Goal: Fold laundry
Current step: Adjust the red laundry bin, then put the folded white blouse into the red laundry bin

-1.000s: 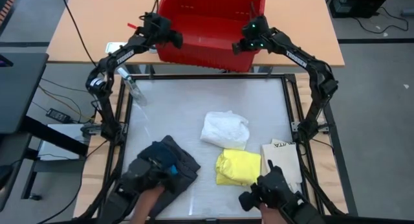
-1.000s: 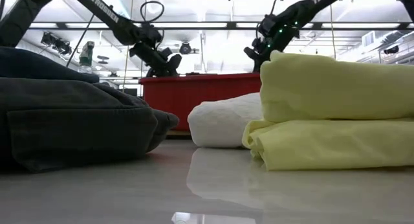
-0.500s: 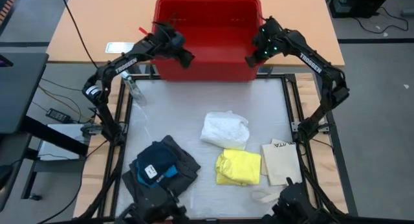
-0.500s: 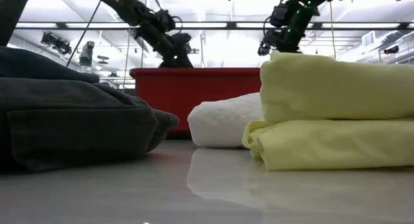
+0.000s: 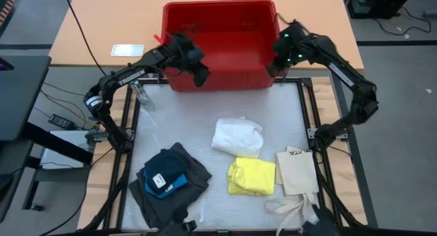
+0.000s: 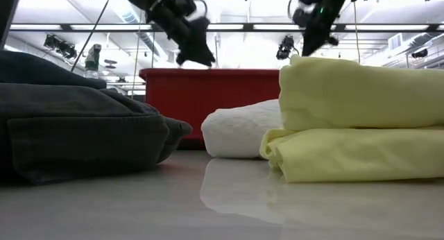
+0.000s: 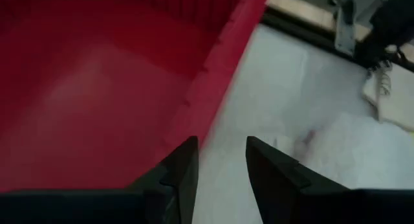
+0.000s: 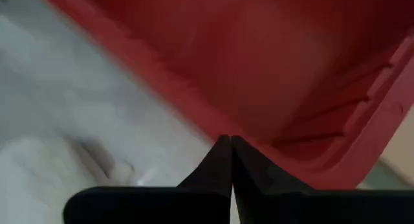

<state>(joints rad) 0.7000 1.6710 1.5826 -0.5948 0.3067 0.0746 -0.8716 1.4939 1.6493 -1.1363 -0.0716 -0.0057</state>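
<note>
On the table, folded yellow cloth (image 5: 251,176), white cloth (image 5: 237,136) and dark grey shorts (image 5: 171,181) are seen; at 12 o'clock the left gripper (image 5: 200,71) is parted, empty, the right gripper (image 5: 273,67) clenched, empty.

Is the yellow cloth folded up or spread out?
Folded. The yellow cloth lies as a compact bundle on the table, and the low view shows stacked layers.

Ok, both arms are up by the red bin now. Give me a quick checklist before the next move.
1. Left gripper empty, fingers apart, at the bin's near rim: ok.
2. Right gripper shut, holding nothing, at the same rim: ok.
3. Bin empty: what shows of its inside is bare; the rest cannot tell.
4. White piece and yellow piece folded on the table: ok.
5. Grey shorts with blue piece on top, folded: ok.
6. Tote apart from the laundry: ok.
</note>
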